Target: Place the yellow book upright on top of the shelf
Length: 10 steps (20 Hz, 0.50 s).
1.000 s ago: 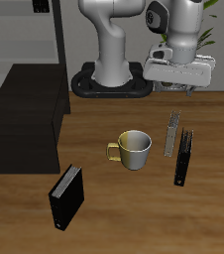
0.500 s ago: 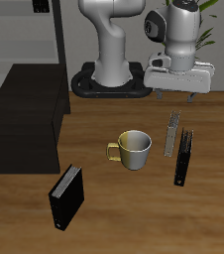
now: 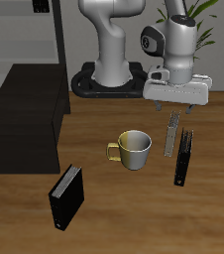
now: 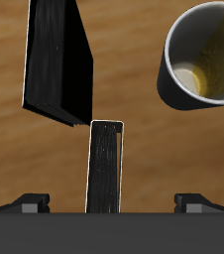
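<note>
Since nothing's lifted yet: barely started.
yellow book [image 3: 171, 136]: upright on tabletop [image 3: 114, 203], ungrasped.
claw [image 3: 176, 107]: held open just above it.
shelf [image 3: 25, 114]: top bare, placement still left.

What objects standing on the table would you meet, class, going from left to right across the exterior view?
Shelf → thicker black book → mug → yellow book → thin black book.
</note>
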Tool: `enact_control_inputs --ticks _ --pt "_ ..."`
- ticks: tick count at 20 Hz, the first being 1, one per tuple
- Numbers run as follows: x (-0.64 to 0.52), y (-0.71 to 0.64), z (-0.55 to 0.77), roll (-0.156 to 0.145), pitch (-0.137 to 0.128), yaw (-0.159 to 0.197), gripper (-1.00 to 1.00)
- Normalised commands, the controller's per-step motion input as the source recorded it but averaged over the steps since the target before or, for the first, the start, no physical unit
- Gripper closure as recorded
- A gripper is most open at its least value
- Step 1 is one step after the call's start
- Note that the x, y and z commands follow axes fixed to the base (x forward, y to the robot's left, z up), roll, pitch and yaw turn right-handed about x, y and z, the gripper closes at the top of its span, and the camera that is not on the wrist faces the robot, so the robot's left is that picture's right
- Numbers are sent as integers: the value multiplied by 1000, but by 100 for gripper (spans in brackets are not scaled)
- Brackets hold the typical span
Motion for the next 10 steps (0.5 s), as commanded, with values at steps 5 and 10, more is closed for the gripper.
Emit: enact_control_inputs --ticks 5,10 --pt "46 39 -195 1 11 10 -100" --pt "84 -58 -220 -14 46 -26 -100"
